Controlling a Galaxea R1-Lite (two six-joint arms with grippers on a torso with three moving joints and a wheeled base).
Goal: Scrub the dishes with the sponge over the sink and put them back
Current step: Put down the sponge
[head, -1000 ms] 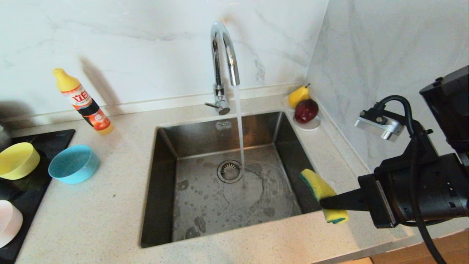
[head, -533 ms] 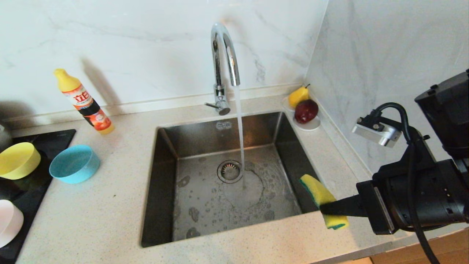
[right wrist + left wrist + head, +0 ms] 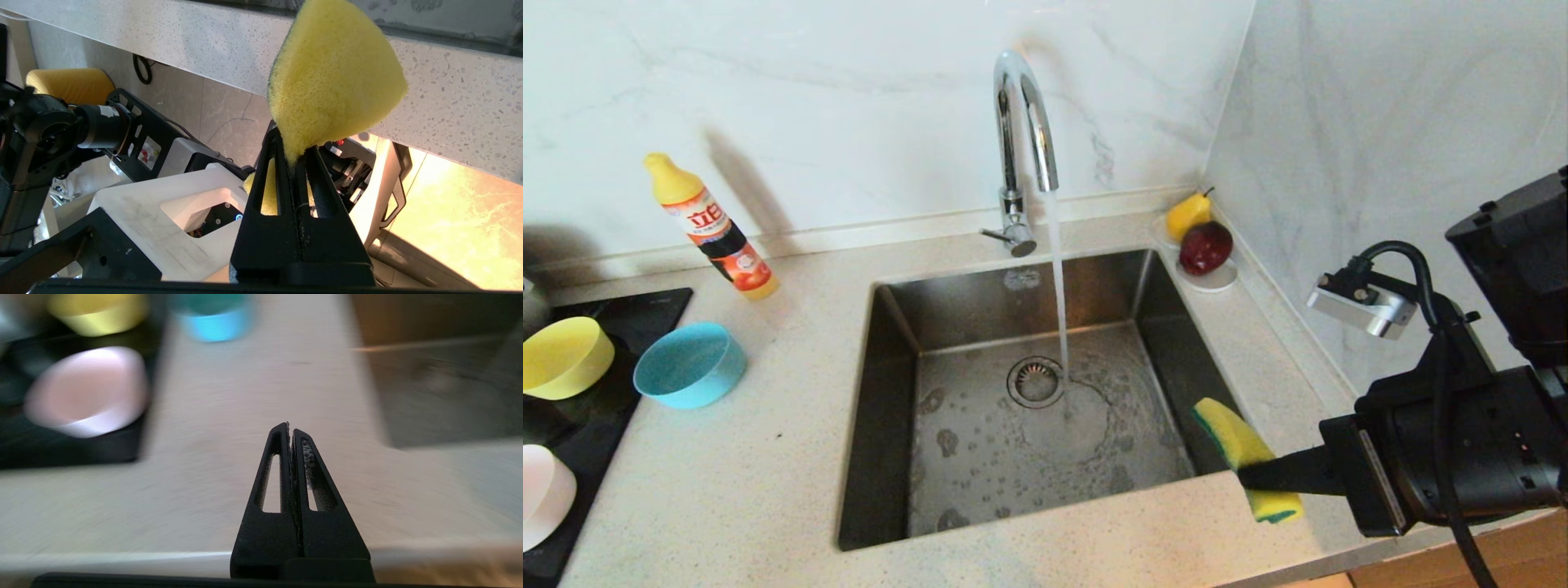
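Two grippers show here, and only one has anything in it. At the near right corner of the sink (image 3: 1029, 392), the right gripper (image 3: 1250, 476) has its black fingers pinched together on the yellow sponge (image 3: 1241, 445) — the narrow tail is squeezed between them, and the wide fan end with its thin green layer sticks out over the sink's right wall and rim. The left gripper (image 3: 291, 430) appears only in its own wrist view, fingers pressed flat against each other with nothing between them, held above the pale speckled counter (image 3: 727, 457) at its near edge, left of the sink.

Water runs from the chrome tap (image 3: 1025, 147) and lands just beside the round drain strainer (image 3: 1036, 380); droplets and suds spot the steel floor.

On the far left, the yellow bowl (image 3: 564, 358) and the pale pink bowl (image 3: 546, 494) sit on a black cooktop (image 3: 596, 408), the pink one nearer. The light blue bowl (image 3: 689, 364) rests on the counter just right of the yellow one. A tilted detergent bottle (image 3: 712, 229) stands by the back wall, and a white saucer (image 3: 1217, 282) in the far right corner carries a yellow pear (image 3: 1188, 214) and a dark red apple (image 3: 1205, 247).
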